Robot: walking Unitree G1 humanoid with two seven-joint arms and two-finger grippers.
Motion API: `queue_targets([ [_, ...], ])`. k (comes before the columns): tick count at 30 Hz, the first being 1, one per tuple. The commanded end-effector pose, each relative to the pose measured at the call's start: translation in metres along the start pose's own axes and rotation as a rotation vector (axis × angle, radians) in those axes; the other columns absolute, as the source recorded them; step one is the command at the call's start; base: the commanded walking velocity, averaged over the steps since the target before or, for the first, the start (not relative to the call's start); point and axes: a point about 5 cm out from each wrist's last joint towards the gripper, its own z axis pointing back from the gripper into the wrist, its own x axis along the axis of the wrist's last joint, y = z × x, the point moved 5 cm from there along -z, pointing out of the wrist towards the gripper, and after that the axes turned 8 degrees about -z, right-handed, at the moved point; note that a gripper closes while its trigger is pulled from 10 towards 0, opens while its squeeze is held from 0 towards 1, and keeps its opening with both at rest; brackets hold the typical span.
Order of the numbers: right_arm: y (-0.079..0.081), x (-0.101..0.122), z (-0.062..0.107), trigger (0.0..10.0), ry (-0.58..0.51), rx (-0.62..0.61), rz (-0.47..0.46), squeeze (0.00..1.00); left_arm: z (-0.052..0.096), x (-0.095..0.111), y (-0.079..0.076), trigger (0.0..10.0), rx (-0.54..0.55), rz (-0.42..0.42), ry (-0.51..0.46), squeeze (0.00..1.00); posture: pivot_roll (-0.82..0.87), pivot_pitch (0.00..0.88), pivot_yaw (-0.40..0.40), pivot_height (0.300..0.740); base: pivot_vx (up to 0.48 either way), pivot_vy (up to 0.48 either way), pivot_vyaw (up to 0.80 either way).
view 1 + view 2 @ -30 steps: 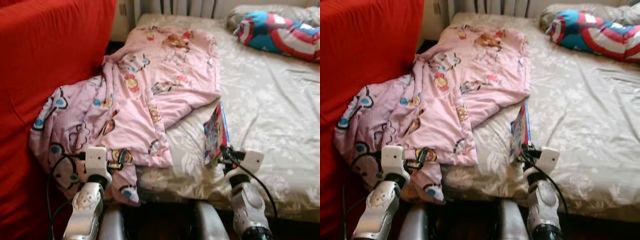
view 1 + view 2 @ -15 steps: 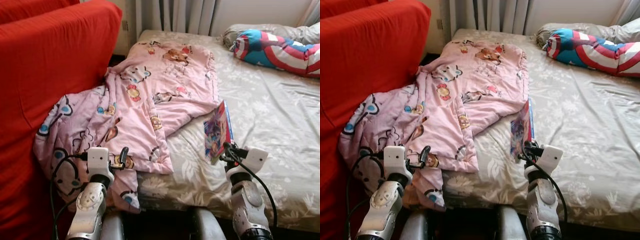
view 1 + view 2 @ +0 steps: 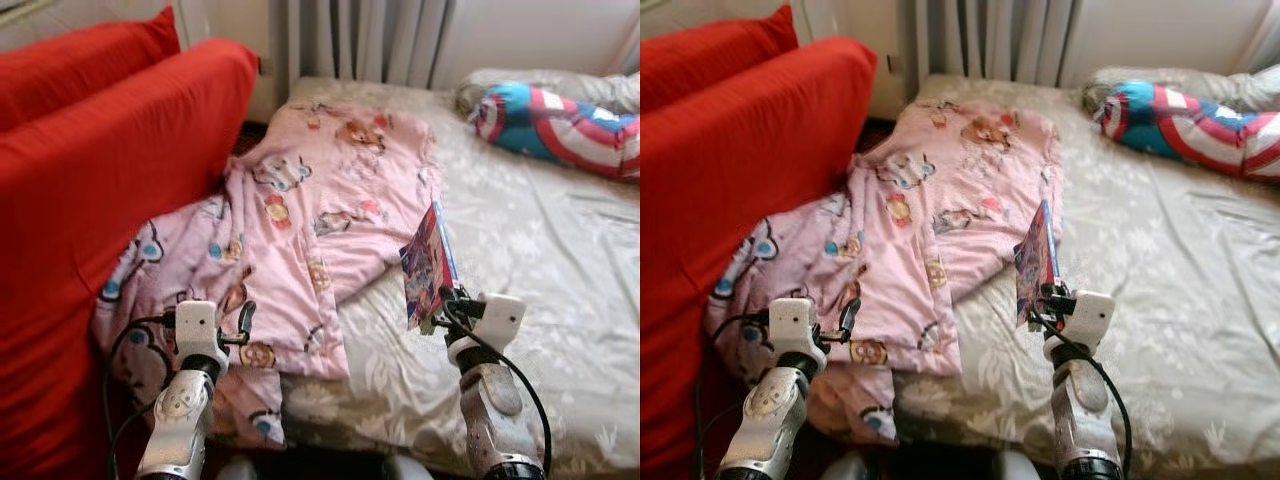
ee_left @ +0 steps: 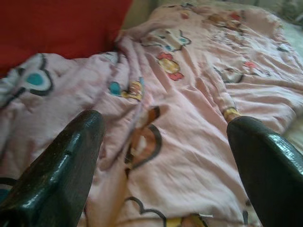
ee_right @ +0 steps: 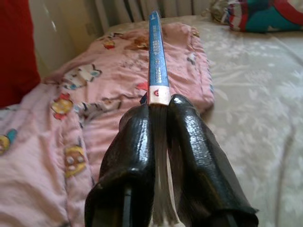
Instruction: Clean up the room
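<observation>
Since a second ago the whole view has tipped up and pulled back a bit, so more of the red sofa (image 3: 110, 190) and the curtain (image 3: 350, 40) behind the bed shows now; that's the camera moving, not the stuff on the bed. Relative to the bedding, the book (image 3: 427, 265) looks like it sits slightly higher than before, still gripped.

Edges and room: the sofa runs along the robot's left side, right up against the bed (image 3: 560, 270), and the pink cartoon blanket (image 3: 300, 220) spills off the bed's near-left corner into the gap beside the sofa. The right half of the mattress is bare floral sheet, with a star-and-stripes shield pillow (image 3: 560, 115) lying at the far right end (right up against the grey pillow behind it).

Hands: the right hand (image 5: 158, 113) is clamped on the bottom edge of the book, fingers pressed tight on either side of it, holding it upright on edge above the sheet just beside the blanket's right border. The blue spine faces the wrist camera. The left hand (image 4: 165, 156) hovers well above the blanket's near-left part with its fingers (image 4: 61, 161) spread wide apart and nothing between them; it isn't touching the fabric.
</observation>
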Motion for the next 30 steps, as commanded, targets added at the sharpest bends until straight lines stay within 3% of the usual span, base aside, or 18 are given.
queue_targets([
  [1, 0.006, 0.014, -0.002, 10.0, -0.051, 0.029, 0.006, 0.00, 0.003, -0.012, 0.003, 10.0, 0.014, 0.015, 0.037, 0.00, -0.05, 0.004, -0.064, 0.740, 0.000, 0.000, 0.00],
  [21, -0.001, 0.003, 0.000, 10.0, 0.009, -0.016, 0.013, 0.00, 0.002, -0.015, 0.000, 10.0, 0.004, 0.004, 0.033, 0.00, -0.05, 0.017, -0.070, 0.740, 0.000, 0.000, 0.00],
  [30, -0.001, 0.001, 0.000, 10.0, 0.019, -0.018, 0.010, 0.00, 0.002, -0.014, 0.000, 10.0, -0.001, -0.015, 0.024, 0.00, -0.05, 0.035, -0.067, 0.740, 0.000, -0.188, -0.79],
])
